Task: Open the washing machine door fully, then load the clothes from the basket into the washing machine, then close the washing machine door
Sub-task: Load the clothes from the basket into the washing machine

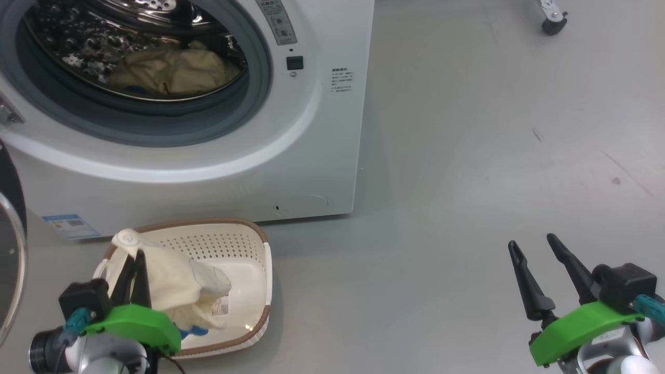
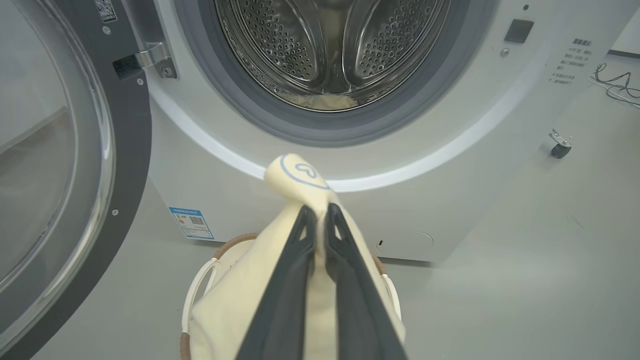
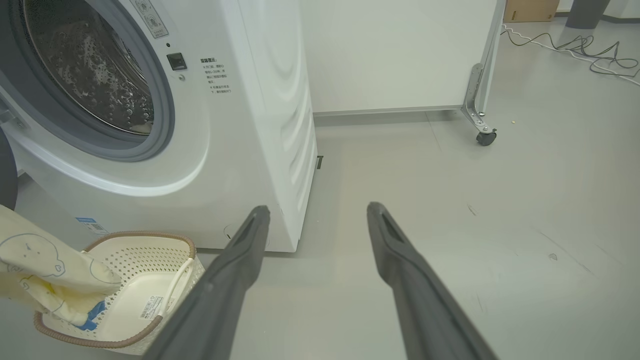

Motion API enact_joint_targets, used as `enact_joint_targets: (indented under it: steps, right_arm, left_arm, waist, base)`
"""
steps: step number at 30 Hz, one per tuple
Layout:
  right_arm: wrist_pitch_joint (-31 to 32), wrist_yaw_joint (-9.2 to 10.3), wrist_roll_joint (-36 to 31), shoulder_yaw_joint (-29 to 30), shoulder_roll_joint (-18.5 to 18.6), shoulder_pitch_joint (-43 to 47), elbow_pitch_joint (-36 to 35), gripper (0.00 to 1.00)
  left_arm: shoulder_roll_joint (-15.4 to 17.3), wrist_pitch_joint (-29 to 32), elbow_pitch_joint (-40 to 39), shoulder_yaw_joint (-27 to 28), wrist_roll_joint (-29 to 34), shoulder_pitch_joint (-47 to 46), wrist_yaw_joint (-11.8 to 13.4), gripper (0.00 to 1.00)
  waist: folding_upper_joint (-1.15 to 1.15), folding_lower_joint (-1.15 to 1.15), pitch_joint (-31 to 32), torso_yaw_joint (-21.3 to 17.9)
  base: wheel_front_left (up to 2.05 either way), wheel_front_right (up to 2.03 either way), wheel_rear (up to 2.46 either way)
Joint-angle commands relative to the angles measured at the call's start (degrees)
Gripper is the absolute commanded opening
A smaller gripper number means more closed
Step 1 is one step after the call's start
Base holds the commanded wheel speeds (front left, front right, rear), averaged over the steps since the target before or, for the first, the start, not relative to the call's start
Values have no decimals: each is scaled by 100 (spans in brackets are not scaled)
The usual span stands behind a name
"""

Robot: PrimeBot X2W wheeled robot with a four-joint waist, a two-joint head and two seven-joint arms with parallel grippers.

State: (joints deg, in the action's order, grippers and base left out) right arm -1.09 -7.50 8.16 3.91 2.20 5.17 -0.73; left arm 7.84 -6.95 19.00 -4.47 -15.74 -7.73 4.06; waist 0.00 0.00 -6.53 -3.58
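1. While the left gripper (image 1: 134, 255) sits at lower left of the head view, its jaws are pinched narrow on a cream garment (image 1: 176, 280). The cloth's blue-outlined tip pokes up past the fingers.
2. Held garment hangs over the basket (image 1: 218, 244), its lower end with blue trim down inside it. Can't tell if it touches the basket bottom.
3. Basket stands on the floor (image 1: 467, 182), lower left of frame, just in front of the washing machine (image 1: 311, 156).
4. Washing machine door (image 1: 8, 249) is swung open at the far left edge; the left wrist view shows its black rim and glass.
5. Second cream garment (image 1: 171, 70) lies at the bottom of the steel drum (image 1: 156, 15), upper left of frame.
6. Right gripper (image 1: 531, 240) is at lower right, jaws spread wide and empty, over the floor, well apart from the basket.
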Motion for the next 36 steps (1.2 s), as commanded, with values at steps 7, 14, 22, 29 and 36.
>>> enact_joint_targets:
  steps: [7, 14, 22, 29, 36]
  right_arm:
    - [-285, 1, 198, -243, 67, -565, -69, 100]
    - [-590, 1, 415, -420, 67, -919, 193, 100]
    - [-991, 1, 674, -663, 67, -1347, 624, 100]
    - [-1211, 1, 856, -898, 67, -1708, 906, 100]
    - [-1329, 1, 1051, -1112, 67, -1937, 1129, 100]
  left_arm:
    - [488, 376, -1, 282, -43, -1162, 1, 0]
    - [966, 787, 240, 476, -96, -2373, -27, 0]
    - [1555, 1473, 544, 660, -180, -3724, -66, 0]
    - [2057, 2048, 795, 914, -389, -4900, -93, 0]
    - [2459, 2491, 810, 809, -313, -5859, -186, 0]
  waist:
    - [0, 0, -737, -561]
    - [0, 0, -1501, -988]
    - [0, 0, -2171, -1407]
    - [0, 0, -2788, -1692]
    - [0, 0, -3306, -1848]
  base:
    - [0, 0, 0]
    - [0, 0, 0]
    - [0, 0, 0]
    - [0, 0, 0]
    - [0, 0, 0]
